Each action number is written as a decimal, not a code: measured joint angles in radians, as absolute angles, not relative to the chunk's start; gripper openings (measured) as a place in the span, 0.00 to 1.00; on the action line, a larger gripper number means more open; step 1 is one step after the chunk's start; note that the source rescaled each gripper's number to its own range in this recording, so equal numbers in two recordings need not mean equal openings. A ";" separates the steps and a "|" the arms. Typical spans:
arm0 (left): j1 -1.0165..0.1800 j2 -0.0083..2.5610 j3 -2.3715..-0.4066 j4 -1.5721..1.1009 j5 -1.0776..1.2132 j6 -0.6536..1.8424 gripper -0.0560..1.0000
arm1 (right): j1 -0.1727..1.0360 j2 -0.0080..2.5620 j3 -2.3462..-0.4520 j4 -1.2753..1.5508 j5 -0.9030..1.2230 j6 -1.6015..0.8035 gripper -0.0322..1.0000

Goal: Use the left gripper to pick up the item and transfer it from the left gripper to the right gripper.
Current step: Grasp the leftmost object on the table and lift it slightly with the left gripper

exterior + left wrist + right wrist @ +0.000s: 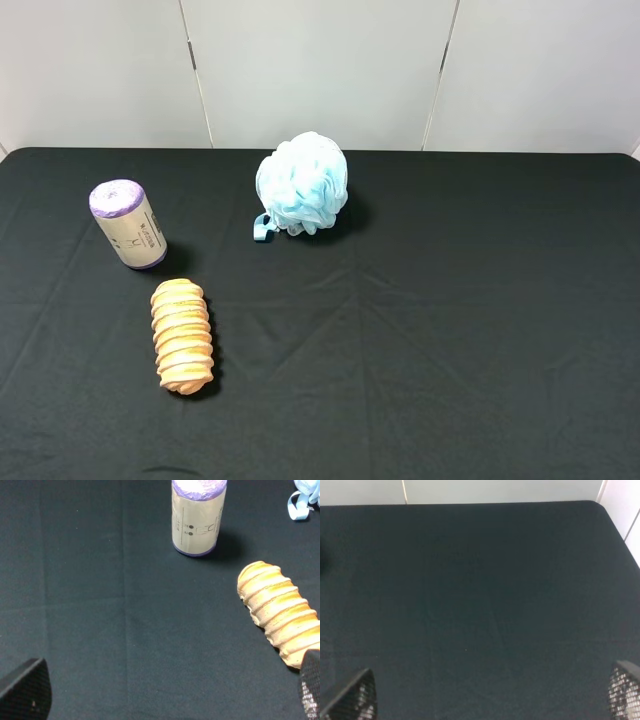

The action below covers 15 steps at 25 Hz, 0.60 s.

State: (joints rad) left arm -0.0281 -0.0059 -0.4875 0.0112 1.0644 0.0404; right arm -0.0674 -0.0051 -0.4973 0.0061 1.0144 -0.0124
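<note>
The item, a small roll (127, 223) with purple ends and a cream printed label, stands upright on the black table at the left. It also shows in the left wrist view (197, 516). Neither arm appears in the exterior high view. In the left wrist view my left gripper (170, 700) is open and empty; its fingertips (27, 690) are spread wide, well short of the roll. In the right wrist view my right gripper (492, 695) is open and empty over bare black cloth, its fingertips (355, 697) far apart.
A ridged orange bread-like loaf (182, 335) lies in front of the roll, also in the left wrist view (280, 612). A fluffy light-blue bath pouf (302, 185) sits at the back centre. The black table (480, 330) ends at a white wall behind.
</note>
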 joint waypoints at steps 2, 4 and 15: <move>-0.028 -0.006 -0.488 0.011 1.064 0.040 0.97 | -0.067 -0.005 -0.497 0.006 1.014 -0.012 1.00; -0.028 -0.006 -0.488 0.011 1.064 0.040 0.97 | -0.067 -0.005 -0.497 0.006 1.014 -0.012 1.00; -0.028 -0.006 -0.488 0.011 1.064 0.040 0.97 | -0.067 -0.005 -0.497 0.006 1.014 -0.012 1.00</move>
